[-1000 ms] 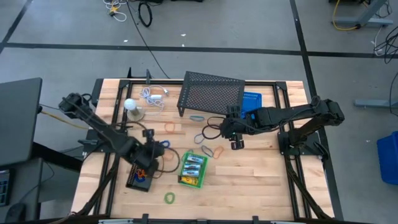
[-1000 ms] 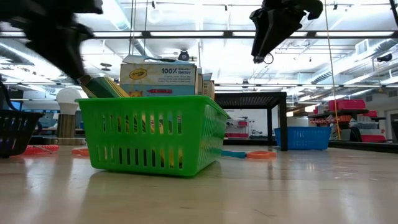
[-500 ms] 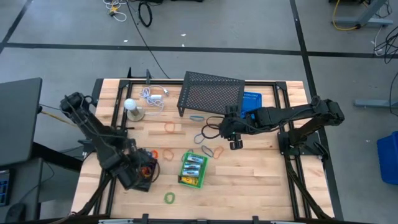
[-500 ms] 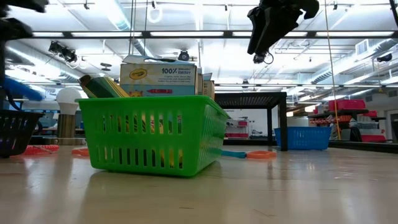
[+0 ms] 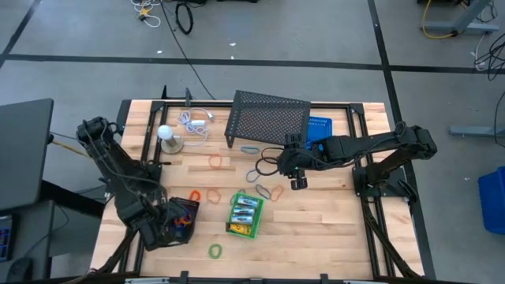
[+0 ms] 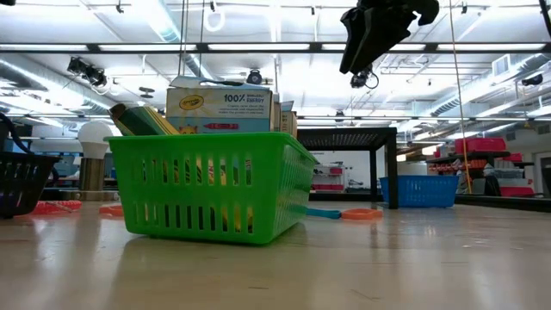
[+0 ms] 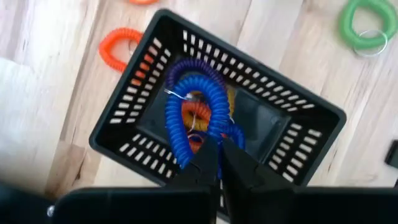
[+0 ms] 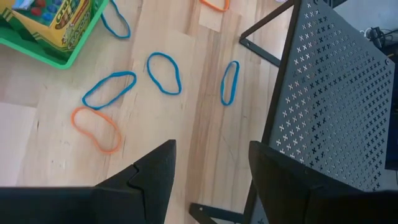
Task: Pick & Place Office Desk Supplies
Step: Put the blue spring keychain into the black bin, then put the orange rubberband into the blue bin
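My left gripper (image 7: 219, 155) is shut and points down into a black basket (image 5: 183, 217) (image 7: 311, 134) at the near left, where a blue coiled loop (image 7: 189, 112) lies over orange ones. My right gripper (image 5: 298, 183) (image 8: 211, 180) hangs open above the table's middle. Under it, thin blue loops (image 8: 164, 73) and an orange loop (image 8: 96, 129) lie flat on the wood. Yellow crayon boxes (image 5: 243, 211) (image 6: 219, 108) stand in a green basket (image 5: 241, 229) (image 6: 211, 181). My left gripper has the blue coiled loop at the part nearest its tips (image 7: 208, 138), pinched between the two shut fingers, which come from above. The rest of the loop rests slack inside the black basket on the other loops.
A black mesh shelf (image 5: 268, 118) and a small blue basket (image 5: 318, 128) stand at the far edge, a white ball (image 5: 165, 132) and a white cable (image 5: 193, 120) at the far left. A green coiled loop (image 5: 215, 251) and an orange one (image 7: 119, 50) lie near the black basket.
My left gripper has swung from beside the green basket toward the table's left and near edges, over the black basket, rolling its wrist. It has stayed shut and brought the blue coiled loop along.
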{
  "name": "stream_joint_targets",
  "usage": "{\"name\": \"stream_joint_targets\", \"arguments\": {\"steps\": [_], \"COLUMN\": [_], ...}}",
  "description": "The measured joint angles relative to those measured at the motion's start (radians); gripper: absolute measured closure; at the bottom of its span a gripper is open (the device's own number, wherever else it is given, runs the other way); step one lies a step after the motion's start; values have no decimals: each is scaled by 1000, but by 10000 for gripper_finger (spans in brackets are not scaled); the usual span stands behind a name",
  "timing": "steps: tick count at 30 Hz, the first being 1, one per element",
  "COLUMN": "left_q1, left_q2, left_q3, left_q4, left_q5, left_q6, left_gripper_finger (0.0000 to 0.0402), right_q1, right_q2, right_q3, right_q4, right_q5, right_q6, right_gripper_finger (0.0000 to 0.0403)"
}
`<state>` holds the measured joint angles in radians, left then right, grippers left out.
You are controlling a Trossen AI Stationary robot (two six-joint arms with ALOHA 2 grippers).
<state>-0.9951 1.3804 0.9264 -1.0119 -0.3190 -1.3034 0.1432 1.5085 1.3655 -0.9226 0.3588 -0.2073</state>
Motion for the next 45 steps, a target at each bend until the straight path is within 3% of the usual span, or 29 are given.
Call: {"name": "stream_joint_targets", "arguments": {"steps": [8,13,22,28,36,40,45], "left_q1": [4,4,4,5,85,171,287], "left_q2": [0,0,0,0,1,1,1], "left_q3": [0,0,0,0,0,0,-9], "left_q4": [40,83,76,25,15,76,269], "left_q5": [1,57,33,-126,-454,-525,-530], "left_q6": [-4,-29,-43,-22,169,335,613], "left_gripper_finger": [390,341,273,244,223,222,221], "right_q1": [0,0,0,-1,-3,-4,-9], "right_q2": [0,0,0,3,4,-5,-5], "right_q3": [0,0,0,-21,-234,-322,-413], "right_q4": [0,-1,-24,-6,192,296,405], "right_q5": [0,-21,-124,-169,-210,-249,-330], "right_q6": [4,4,16,12,-50,-80,-106], "right_gripper_finger": [190,190,190,190,190,190,190]}}
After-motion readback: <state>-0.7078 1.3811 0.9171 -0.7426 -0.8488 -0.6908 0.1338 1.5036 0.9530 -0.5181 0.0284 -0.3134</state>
